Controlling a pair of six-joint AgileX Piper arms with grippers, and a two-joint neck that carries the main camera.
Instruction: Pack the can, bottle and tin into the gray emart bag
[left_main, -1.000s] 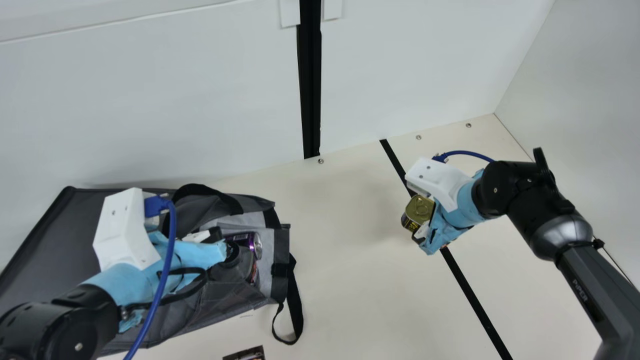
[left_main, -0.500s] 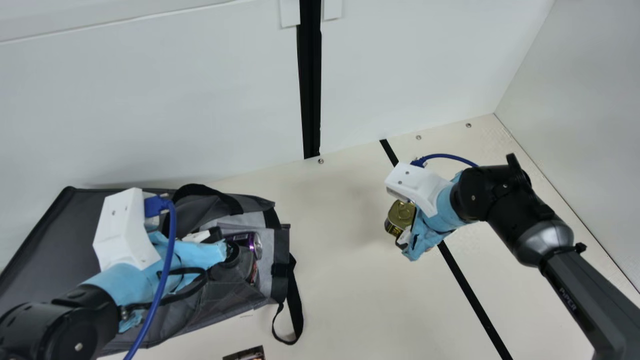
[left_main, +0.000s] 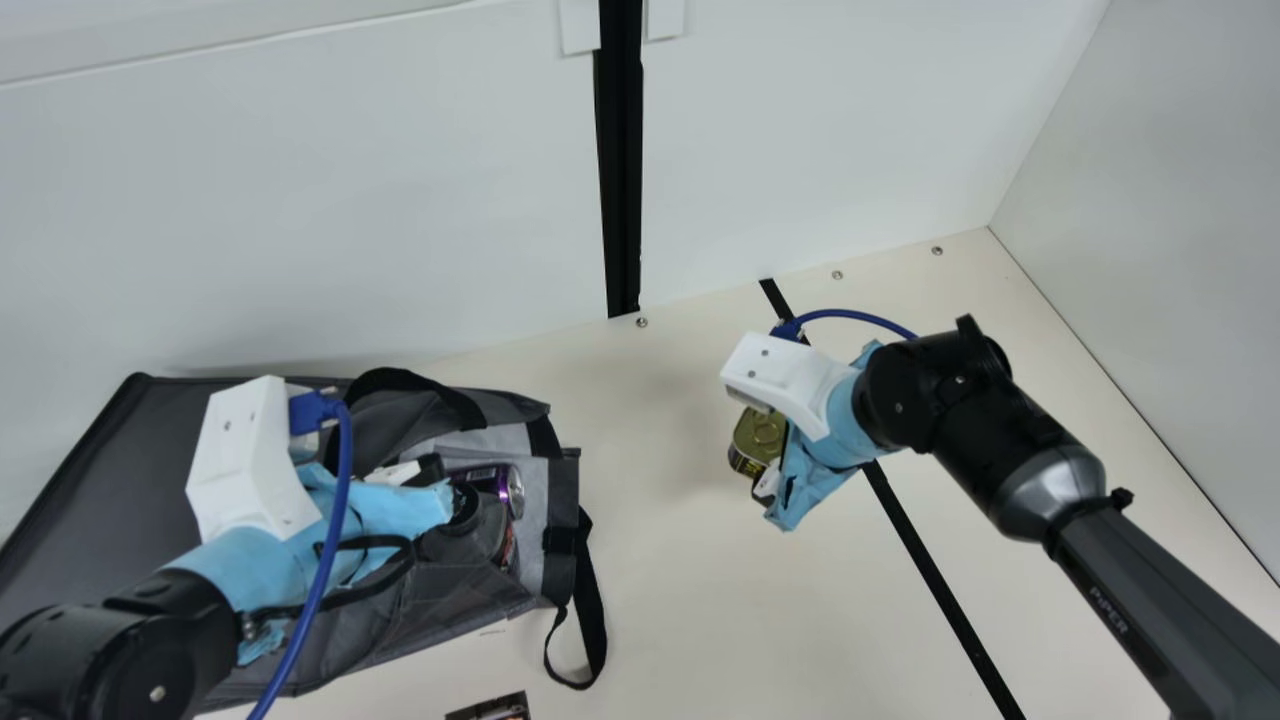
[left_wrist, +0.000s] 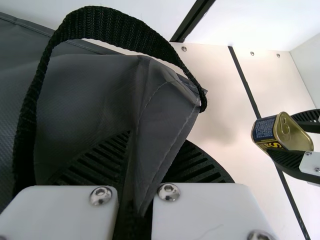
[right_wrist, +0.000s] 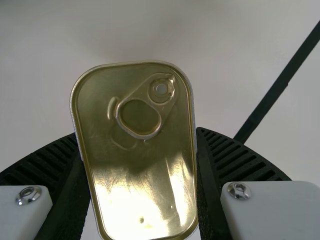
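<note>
Gold metal shows on the lid of the tin (left_main: 757, 436), which we hold in our right gripper (left_main: 765, 462) above the bench (left_main: 680, 560), well apart from the bag. Its two ribbed fingers (right_wrist: 237, 157) press on opposite sides of the tin, and in the right wrist view the lid and its ring pull (right_wrist: 139, 119) face that camera. From the left wrist view we also see the tin's side, dark blue with yellow lettering.

The gray emart bag (left_main: 440, 600) lies at our left on the bench, its pale-lined mouth turned towards our right arm. Our left gripper (left_main: 457, 487) is at that mouth, drawn narrow on a fold of the bag's fabric; the left wrist view shows the gray fold (left_wrist: 155, 135) running down between its fingers, with a black handle (left_wrist: 115, 30) arching just beyond.

Inside the mouth we see the purple can (left_main: 485, 480), its silver end outward. Next to it is a dark item with a red patch (left_main: 508, 550), partly covered, and we cannot tell whether it is the bottle. A black strap (left_main: 592, 600) trails from the bag onto the bench. Near the main view's bottom edge we see part of a dark printed thing (left_main: 492, 708).
</note>
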